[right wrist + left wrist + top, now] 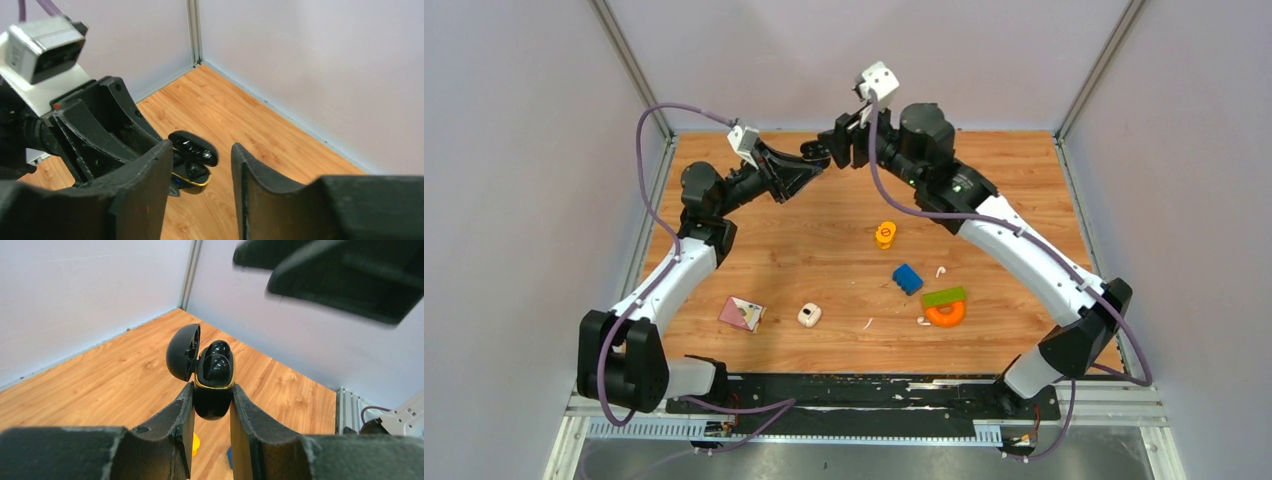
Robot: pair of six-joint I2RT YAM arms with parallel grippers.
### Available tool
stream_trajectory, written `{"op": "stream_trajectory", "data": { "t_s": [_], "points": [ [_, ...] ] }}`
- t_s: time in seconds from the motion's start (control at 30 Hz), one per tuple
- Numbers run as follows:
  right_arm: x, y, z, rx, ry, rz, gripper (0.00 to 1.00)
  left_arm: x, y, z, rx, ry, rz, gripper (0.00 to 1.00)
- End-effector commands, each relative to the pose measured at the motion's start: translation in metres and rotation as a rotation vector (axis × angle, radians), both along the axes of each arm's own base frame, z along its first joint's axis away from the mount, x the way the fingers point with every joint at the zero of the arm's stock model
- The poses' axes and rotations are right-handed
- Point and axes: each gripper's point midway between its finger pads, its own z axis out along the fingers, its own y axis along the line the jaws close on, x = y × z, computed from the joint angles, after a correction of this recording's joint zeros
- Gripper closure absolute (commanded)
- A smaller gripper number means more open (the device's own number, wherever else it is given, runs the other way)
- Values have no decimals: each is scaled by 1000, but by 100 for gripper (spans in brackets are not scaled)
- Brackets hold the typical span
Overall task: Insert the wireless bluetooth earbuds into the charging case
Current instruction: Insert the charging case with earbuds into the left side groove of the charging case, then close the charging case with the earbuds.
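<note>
Wood-grain tabletop (824, 250), pale walls (514, 150); left pincer (212, 390) clamps open black case (212, 407); right pincer (200, 146) spread apart.

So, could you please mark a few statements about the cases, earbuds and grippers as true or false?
1. The left gripper holds the black case with its lid open. True.
2. The black case is empty. False: two black earbuds sit in it.
3. The right gripper is shut on a white earbud. False: it is open and holds nothing.
4. The white case lies on the table. True.
</note>
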Motion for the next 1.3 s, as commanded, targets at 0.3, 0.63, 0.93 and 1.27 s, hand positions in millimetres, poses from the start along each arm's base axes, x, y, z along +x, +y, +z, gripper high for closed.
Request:
{"op": "stream_trajectory", "data": {
  "t_s": [0.3, 0.63, 0.93, 1.27],
  "points": [
    [-51, -39, -11, -171, 83, 631, 30, -52, -7, -7, 102, -217, -211, 100],
    [-54, -26, -95, -316, 183, 863, 16, -69, -12, -27, 179, -271, -309, 100],
    [-80, -9, -89, -357, 56, 934, 16, -53, -19, -40, 223, -160, -311, 100],
    [-43, -47, -99, -471, 70, 515, 13, 0, -17, -75, 200, 208, -127, 99]
  ]
}}
